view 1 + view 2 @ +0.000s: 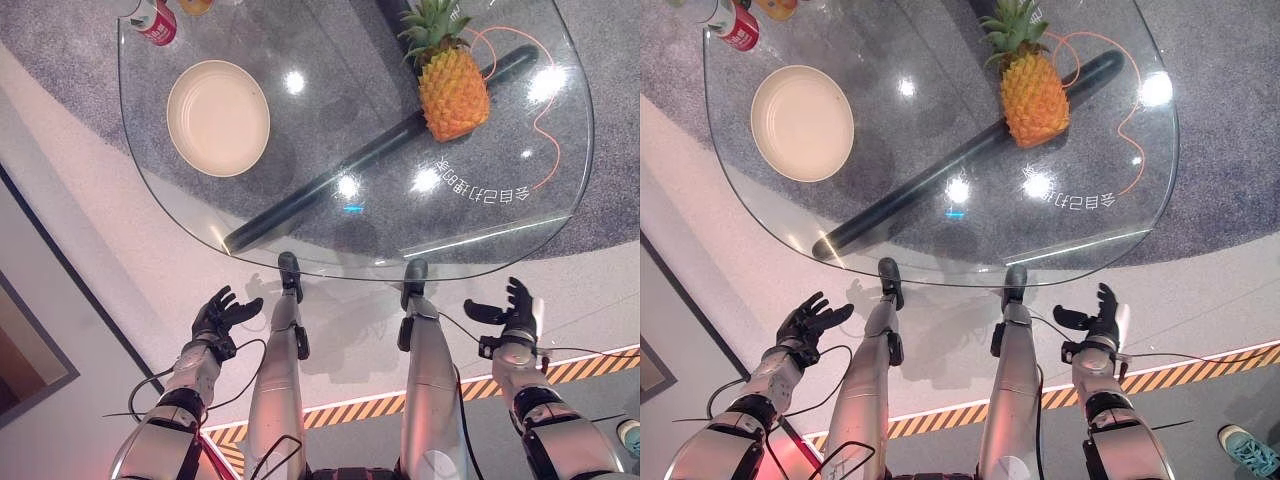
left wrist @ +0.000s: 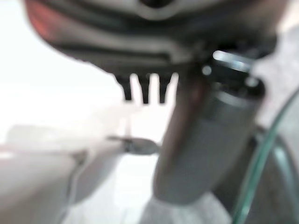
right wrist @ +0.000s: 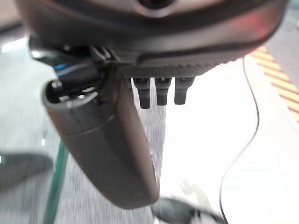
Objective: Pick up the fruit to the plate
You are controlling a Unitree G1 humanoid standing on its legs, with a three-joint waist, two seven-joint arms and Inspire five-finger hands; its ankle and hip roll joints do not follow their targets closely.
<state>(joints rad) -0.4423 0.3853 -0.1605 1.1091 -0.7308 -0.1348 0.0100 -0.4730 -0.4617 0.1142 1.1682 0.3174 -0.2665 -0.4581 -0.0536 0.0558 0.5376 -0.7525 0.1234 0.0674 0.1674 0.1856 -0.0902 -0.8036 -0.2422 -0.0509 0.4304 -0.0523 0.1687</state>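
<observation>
Standing between pineapple [image 1: 453, 88] and plate [image 1: 218, 118]: bare glass table [image 1: 330, 130], red can [image 1: 155, 22] beyond.

eyes: overhead, sharing glass table [image 1: 480, 225] | wrists: close, along hands

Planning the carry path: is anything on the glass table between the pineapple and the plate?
Nothing visible. The pineapple stands at the table's right, the plate at its left, with bare glass between. A red can stands beyond the plate, off that line.

White mirrored characters on the glass table [image 1: 300, 130], unreadable
</observation>
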